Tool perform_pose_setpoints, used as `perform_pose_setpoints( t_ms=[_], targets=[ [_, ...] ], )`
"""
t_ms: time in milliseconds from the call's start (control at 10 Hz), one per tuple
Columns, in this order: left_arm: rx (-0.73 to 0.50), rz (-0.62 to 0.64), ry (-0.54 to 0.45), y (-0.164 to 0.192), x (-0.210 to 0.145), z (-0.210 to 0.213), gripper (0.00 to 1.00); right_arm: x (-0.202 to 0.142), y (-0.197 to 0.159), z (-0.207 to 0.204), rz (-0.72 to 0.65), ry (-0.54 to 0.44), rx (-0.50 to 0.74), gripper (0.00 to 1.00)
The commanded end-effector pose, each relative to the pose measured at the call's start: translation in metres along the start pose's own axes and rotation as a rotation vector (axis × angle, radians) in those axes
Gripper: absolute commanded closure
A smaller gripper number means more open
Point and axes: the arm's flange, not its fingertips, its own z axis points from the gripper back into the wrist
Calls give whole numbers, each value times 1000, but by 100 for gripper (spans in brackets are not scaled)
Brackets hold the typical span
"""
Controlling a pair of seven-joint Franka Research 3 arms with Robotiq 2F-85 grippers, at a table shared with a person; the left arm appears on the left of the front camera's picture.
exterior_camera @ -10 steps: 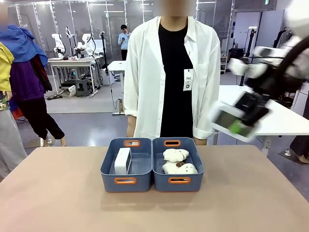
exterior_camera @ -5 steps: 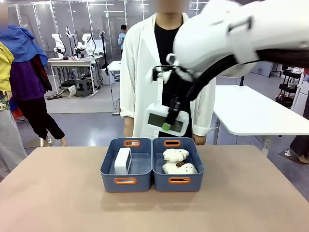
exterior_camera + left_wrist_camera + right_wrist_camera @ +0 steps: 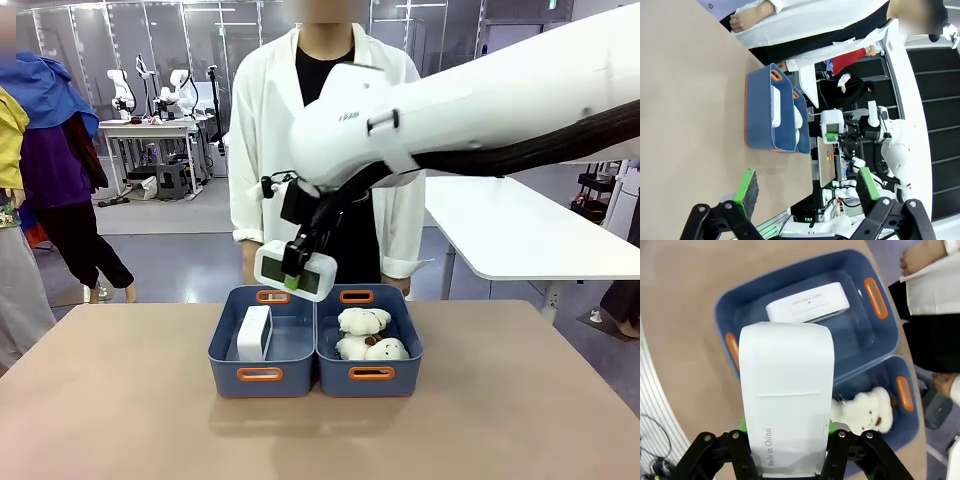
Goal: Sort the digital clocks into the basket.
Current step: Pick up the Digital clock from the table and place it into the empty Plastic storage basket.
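Right gripper (image 3: pixel 297 272) is pinching a digital clock (image 3: pixel 292 272) across its thickness, holding it in the air just above the far rim of the left basket (image 3: pixel 262 375), screen facing the robot's side. The right wrist view is looking down past the clock's white narrow side, printed "Made in China", onto the basket below. Second clock (image 3: pixel 254 333) is already standing on edge inside that basket, toward its left wall. Neighbouring bin (image 3: pixel 369 374) is holding cream plush toys (image 3: pixel 364 322); the two bins are touching side by side on the worktop (image 3: pixel 120 420). Person in white coat (image 3: pixel 262 130) is standing just behind. Left gripper (image 3: pixel 805 192) is hanging spread wide, holding nothing, off to one side of the bins. Judging by look: the clock is a rigid, light plastic shell, smooth and likely a bit slippery, with a screen worth sparing; pinching across the thickness seems the sound hold. There looks to be room beside the standing clock.
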Motion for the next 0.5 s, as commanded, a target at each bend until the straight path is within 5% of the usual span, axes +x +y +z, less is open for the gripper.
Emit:
perform_pose_setpoints(
  t_ms=[0, 400],
  targets=[
    [-17, -15, -1, -1, 1, 3, 0, 27, 6, -22, -178, -37, -51, 99],
    [-17, -15, -1, -1, 1, 3, 0, 38, -6, -66, -715, -84, -311, 99]
  ],
)
